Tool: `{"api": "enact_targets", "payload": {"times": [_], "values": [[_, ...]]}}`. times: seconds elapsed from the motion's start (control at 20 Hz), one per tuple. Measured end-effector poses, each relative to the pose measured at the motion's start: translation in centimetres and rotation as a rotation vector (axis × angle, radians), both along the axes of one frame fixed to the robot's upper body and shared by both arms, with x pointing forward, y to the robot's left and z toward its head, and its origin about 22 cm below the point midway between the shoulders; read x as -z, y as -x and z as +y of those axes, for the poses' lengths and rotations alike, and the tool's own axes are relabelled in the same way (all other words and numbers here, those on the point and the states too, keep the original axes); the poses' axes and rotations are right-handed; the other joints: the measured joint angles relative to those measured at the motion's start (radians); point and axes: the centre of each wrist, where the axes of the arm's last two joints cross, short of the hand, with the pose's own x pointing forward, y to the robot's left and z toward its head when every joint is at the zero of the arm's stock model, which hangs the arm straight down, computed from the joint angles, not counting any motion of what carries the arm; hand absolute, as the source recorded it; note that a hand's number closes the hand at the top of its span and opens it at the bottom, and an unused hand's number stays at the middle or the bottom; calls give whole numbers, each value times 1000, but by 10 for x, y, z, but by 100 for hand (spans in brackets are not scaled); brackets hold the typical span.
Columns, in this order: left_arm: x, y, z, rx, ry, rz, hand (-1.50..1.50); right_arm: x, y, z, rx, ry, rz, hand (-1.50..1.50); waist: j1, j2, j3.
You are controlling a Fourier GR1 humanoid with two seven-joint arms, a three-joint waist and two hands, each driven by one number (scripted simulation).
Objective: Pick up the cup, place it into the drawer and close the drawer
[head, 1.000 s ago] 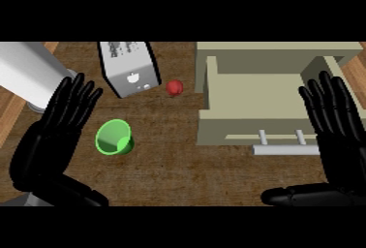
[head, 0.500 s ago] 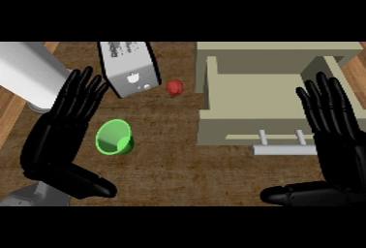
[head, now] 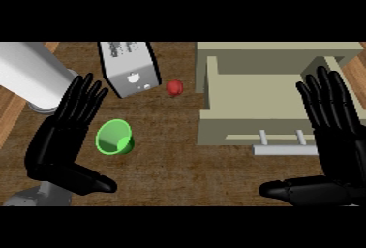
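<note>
Brown wood-grain bench carries everything in reach. Just to the right of the left hand, level with its palm and apart from it, sits the green cup, upright so that its open mouth faces up toward the view. That left hand is spread wide, fingers straight, thumb stuck out below the cup, holding nothing. On the other side the right hand is likewise wide and empty, held above the right side of the open beige drawer, whose pale handle lies to its left. Beyond the left fingertips stand a grey box and a small red thing. I judge the cup light, stiff and smooth-walled, so likely slippery; best taken round the outer wall with fingers on one side and thumb opposite
</note>
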Motion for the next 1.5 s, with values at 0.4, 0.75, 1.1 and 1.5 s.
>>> {"api": "enact_targets", "payload": {"times": [0.4, 0.75, 1.1, 1.5], "values": [[26, 6, 18, -38, -33, 67, -150, -4, -4, -2, 5, 2, -3, -150, 0, 0, 0], [61, 0, 32, -100, -65, 111, -150, -10, -4, -7, 6, 5, -2, -150, -1, 0, 0], [94, -11, 44, -119, -90, 141, -150, -4, -9, -7, 3, 0, 1, -150, -2, 1, 0], [132, -8, 58, -118, -105, 176, -150, -7, -3, -13, -10, 6, -4, -150, -3, 1, 0]]}}
